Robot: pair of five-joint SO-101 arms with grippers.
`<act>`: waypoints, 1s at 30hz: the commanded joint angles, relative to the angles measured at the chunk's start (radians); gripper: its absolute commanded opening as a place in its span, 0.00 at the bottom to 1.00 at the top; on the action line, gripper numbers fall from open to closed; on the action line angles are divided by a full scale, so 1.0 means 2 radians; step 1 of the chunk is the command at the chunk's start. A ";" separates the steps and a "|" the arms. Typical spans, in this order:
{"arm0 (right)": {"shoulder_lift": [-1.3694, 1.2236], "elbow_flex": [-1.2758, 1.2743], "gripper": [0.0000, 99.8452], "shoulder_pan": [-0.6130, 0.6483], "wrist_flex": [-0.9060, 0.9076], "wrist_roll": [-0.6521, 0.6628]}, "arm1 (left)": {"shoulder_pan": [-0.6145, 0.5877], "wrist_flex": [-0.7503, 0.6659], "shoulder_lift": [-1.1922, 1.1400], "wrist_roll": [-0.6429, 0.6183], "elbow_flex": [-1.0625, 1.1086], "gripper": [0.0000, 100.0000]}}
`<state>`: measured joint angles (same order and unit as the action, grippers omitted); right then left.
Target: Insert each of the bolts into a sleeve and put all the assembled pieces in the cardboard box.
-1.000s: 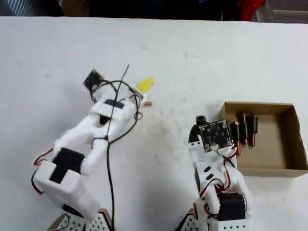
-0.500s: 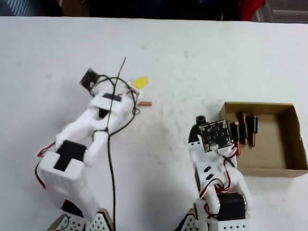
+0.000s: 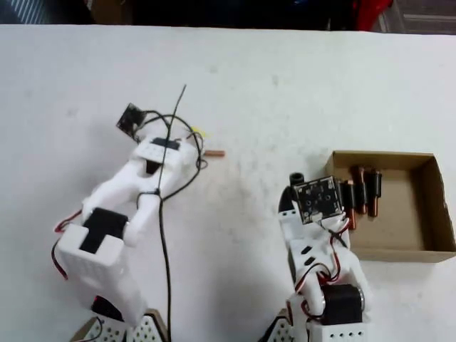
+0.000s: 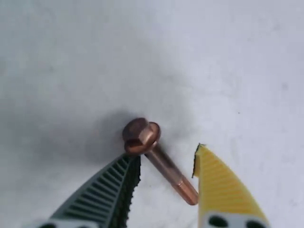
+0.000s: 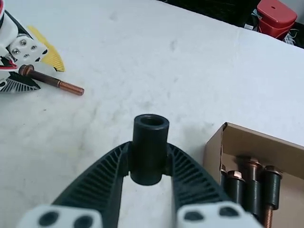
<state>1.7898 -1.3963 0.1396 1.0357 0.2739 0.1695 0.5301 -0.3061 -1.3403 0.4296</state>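
while the right claw (image 5: 148,159) stands clenched on the black sleeve (image 5: 151,133), treat that side as ready: the sleeve is upright, bore up, just beside the near corner of the cardboard box (image 3: 381,155). four assembled pieces (image 3: 362,191) lie side by side inside the box, against its wall nearest the arm.

the step in hand appears to be the pickup of the last loose bolt (image 4: 159,159). it lies flat on the table (image 3: 285,85), farther out, well apart from the box. the left claw (image 4: 166,157) is released and straddles the shank. the dark finger (image 4: 118,185) sits against the shank just under the head; the yellow finger (image 4: 221,190) stands clear on the other side, near the threaded end.

to do this well:
- centre the shank between the two fingers before you close, so that the dark finger does not push the bolt sideways.
- grip close to the head, which leaves the threaded end free to enter the sleeve.
- close slowly; a round shank on a smooth table is likely to roll.
- lift only once both fingers bear on the shank.
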 commanded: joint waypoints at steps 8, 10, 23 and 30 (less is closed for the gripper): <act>0.007 0.006 0.02 -0.003 -0.013 0.001 | -0.010 0.025 0.003 -0.006 -0.021 0.19; 0.007 0.006 0.02 -0.003 -0.013 0.001 | -0.010 0.025 0.003 -0.006 -0.021 0.15; 0.007 0.006 0.02 -0.004 -0.013 0.001 | -0.020 0.027 0.007 0.012 -0.017 0.03; 0.007 0.006 0.02 -0.006 -0.013 0.001 | -0.014 0.081 0.007 0.092 -0.021 0.02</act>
<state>1.7898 -1.3963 0.1381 1.0357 0.2739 0.1496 0.6222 -0.3046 -1.2390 0.4066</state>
